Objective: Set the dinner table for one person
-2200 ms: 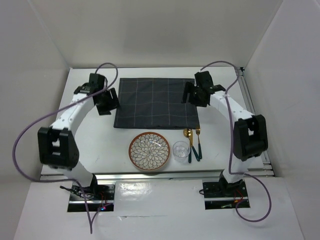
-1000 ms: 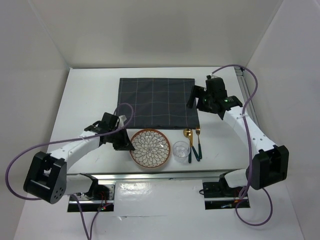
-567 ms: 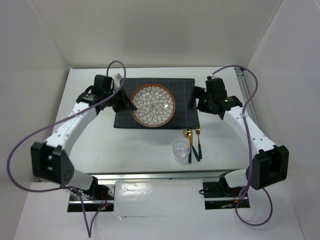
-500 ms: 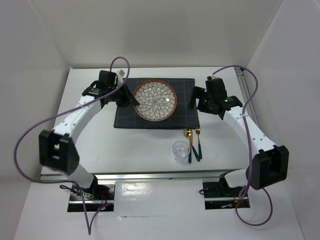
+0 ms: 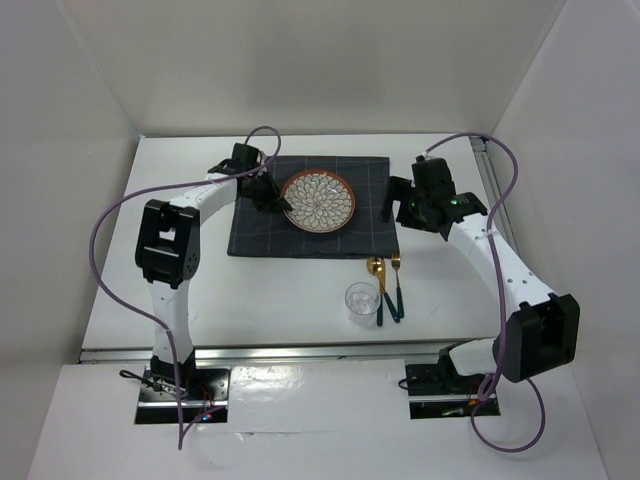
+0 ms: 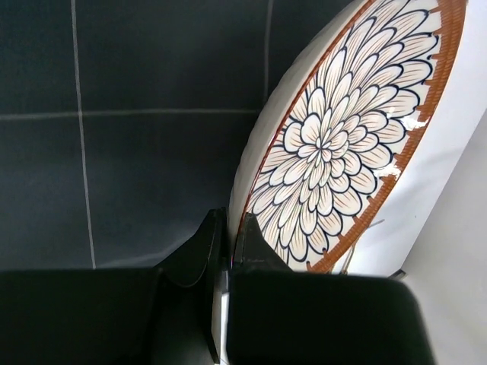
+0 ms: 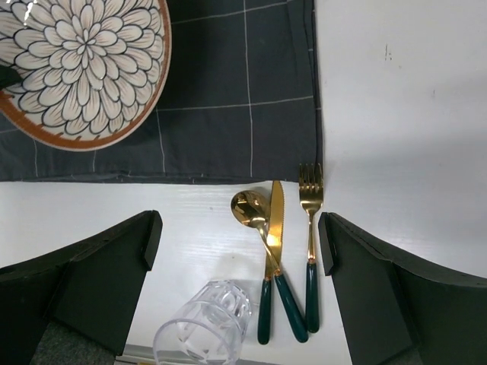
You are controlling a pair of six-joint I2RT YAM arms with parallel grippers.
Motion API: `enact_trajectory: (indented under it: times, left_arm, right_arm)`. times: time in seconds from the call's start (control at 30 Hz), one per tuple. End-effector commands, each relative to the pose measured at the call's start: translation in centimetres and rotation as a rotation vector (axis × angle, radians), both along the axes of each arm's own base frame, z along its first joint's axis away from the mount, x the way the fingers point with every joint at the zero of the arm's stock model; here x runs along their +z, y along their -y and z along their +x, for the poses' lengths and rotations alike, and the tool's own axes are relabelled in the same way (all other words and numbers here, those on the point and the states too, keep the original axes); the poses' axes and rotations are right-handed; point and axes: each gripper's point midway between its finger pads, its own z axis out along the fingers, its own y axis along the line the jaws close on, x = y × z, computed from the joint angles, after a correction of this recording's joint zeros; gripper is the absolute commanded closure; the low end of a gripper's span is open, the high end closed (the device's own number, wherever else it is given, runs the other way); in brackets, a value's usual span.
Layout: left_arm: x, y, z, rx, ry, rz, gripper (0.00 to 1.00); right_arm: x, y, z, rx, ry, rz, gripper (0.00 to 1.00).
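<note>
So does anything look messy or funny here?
Yes. The knife and spoon lie crossed, with the fork beside them, all bunched on the table near the glass, off the cloth where the plate is.

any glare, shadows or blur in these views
Top view: sharp and evenly lit, bright reflections on the near metal rail. Left wrist: white glare spots on the plate, the finger in front dark and soft. Right wrist: sheen on the gold spoon, soft shadow across the white table.
</note>
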Motion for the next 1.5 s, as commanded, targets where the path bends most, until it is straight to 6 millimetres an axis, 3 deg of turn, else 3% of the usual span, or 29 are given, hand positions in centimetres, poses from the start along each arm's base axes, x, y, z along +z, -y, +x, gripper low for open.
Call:
enact_trajectory:
  times: [0.0, 0.17, 0.23, 0.3, 0.33, 0.43, 0.47, 0.6, 0.7, 0.73, 0.77, 0.93, 1.07, 1.17, 1.2, 1.3, 1.33, 1.4, 1.47]
  left_arm:
    - [5.2, 2.0, 3.8, -0.031, 0.165, -0.162, 1.0]
    - [3.8, 1.6, 4.2, -0.026, 0.139, -0.164, 1.0]
    - [2.4, 1.6, 4.0, -0.03, 0.11, -0.153, 0.86]
    - [2.1, 1.0, 4.0, -0.014, 0.094, -0.109, 0.72]
    - [2.0, 0.8, 4.1, -0.016, 0.103, -0.093, 0.55]
    - [2.2, 0.0, 3.2, -0.008, 0.098, -0.053, 0.37]
    - [2.4, 0.0, 2.9, -0.008, 0.098, -0.053, 0.25]
    - [4.0, -1.0, 1.9, -0.01, 0.126, -0.005, 0.17]
    - [6.4, -1.0, 0.8, -0.025, 0.16, 0.016, 0.17]
    - [6.7, -1.3, 0.3, -0.026, 0.164, 0.034, 0.17]
    - [8.8, -1.1, 0.0, -0.037, 0.218, 0.039, 0.17]
    - [11.9, -1.6, -2.3, -0.053, 0.277, 0.065, 0.18]
    - [13.8, -2.1, -3.4, -0.05, 0.316, 0.071, 0.2]
    - [14.3, -2.2, -3.7, -0.049, 0.32, 0.07, 0.2]
    - [14.5, -2.3, -4.0, -0.056, 0.325, 0.075, 0.21]
    - [14.5, -2.4, -4.4, -0.057, 0.306, 0.079, 0.21]
    - [15.3, -2.4, -4.3, -0.056, 0.323, 0.075, 0.22]
    - [15.5, -2.6, -4.6, -0.056, 0.328, 0.089, 0.22]
    - [16.4, -2.9, -4.7, -0.053, 0.343, 0.101, 0.22]
  right_arm:
    - [1.1, 0.7, -1.0, -0.004, 0.006, -0.014, 0.03]
    - [0.7, 0.4, -3.2, 0.022, -0.05, 0.014, 0.02]
    - [0.4, -0.1, -4.8, 0.029, -0.086, 0.057, 0.02]
    - [-0.8, -0.6, -6.5, 0.031, -0.142, 0.081, 0.02]
    - [-0.8, -0.8, -7.3, 0.034, -0.151, 0.104, 0.02]
    - [-2.2, -2.2, -10.3, 0.062, -0.219, 0.153, 0.02]
    - [-3.5, -2.4, -11.3, 0.064, -0.258, 0.157, 0.03]
    - [-5.3, -3.9, -13.1, 0.082, -0.308, 0.195, 0.06]
    - [-5.8, -5.0, -13.6, 0.109, -0.319, 0.201, 0.1]
    - [-6.7, -5.0, -14.3, 0.104, -0.348, 0.195, 0.11]
    - [-7.2, -5.4, -14.5, 0.113, -0.359, 0.194, 0.11]
    - [-9.8, -5.6, -15.0, 0.115, -0.39, 0.171, 0.23]
    - [-10.9, -5.6, -15.1, 0.106, -0.402, 0.159, 0.39]
    - [-11.4, -6.1, -14.9, 0.108, -0.403, 0.164, 0.57]
    - [-11.7, -5.9, -14.8, 0.1, -0.405, 0.151, 0.68]
    - [-10.6, -5.7, -14.2, 0.087, -0.383, 0.121, 0.88]
    - [-9.2, -5.9, -13.4, 0.082, -0.347, 0.124, 0.99]
    - [-7.8, -5.0, -12.9, 0.049, -0.32, 0.084, 1.0]
    - [-4.6, -5.1, -11.2, 0.052, -0.24, 0.074, 1.0]
